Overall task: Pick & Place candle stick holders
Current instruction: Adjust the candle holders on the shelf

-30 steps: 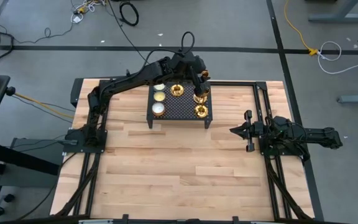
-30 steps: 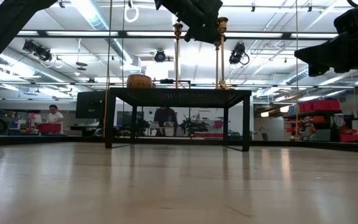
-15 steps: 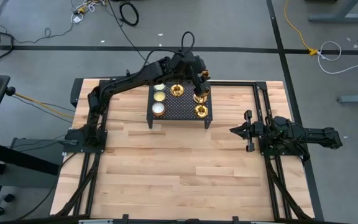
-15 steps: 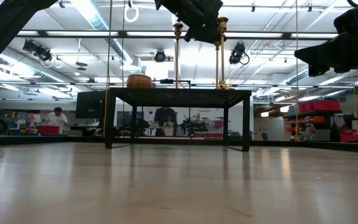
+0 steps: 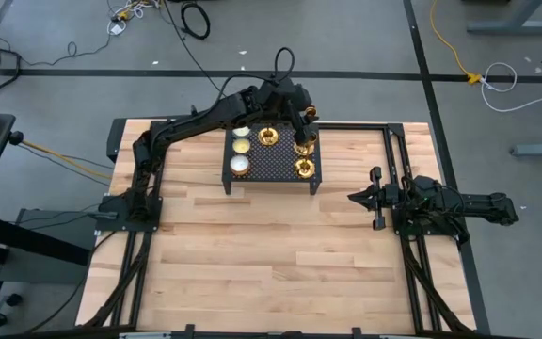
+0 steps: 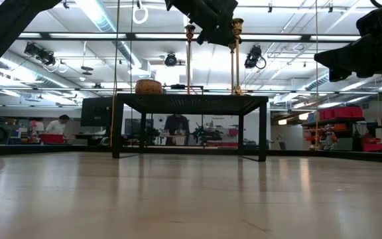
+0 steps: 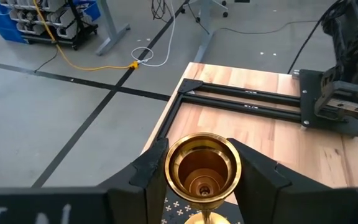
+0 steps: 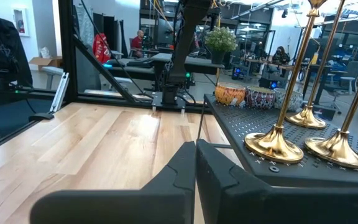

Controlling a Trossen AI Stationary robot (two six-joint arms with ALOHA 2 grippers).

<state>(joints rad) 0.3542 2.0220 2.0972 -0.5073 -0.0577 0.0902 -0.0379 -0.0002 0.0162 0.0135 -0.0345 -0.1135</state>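
Three gold candle stick holders stand by their round bases on a black mesh rack (image 5: 271, 162) at the table's far middle: one (image 5: 267, 137) at the far side, one (image 5: 305, 168) at the near right corner, one (image 5: 304, 147) at the far right. My left gripper (image 7: 202, 171) reaches over the rack and has its fingers around the cup top of the far-right one (image 6: 236, 60). My right gripper (image 5: 353, 197) rests shut at the table's right side, pointing toward the rack, holding nothing. My left gripper pinches the holder's small cup top (image 7: 202, 163) between its two fingers (image 7: 151, 169), one on each side of the cup's wall. The fingers come slanting down from the table's left far side. The holder stands upright, its base (image 6: 236, 91) on the rack.
Three small round bowls (image 5: 241, 149) sit in a row on the rack's left part. The rack stands on legs (image 6: 262, 129) above the wooden tabletop (image 5: 271, 254), which spreads wide on the near side. Black rails (image 5: 395, 160) run along the right side.
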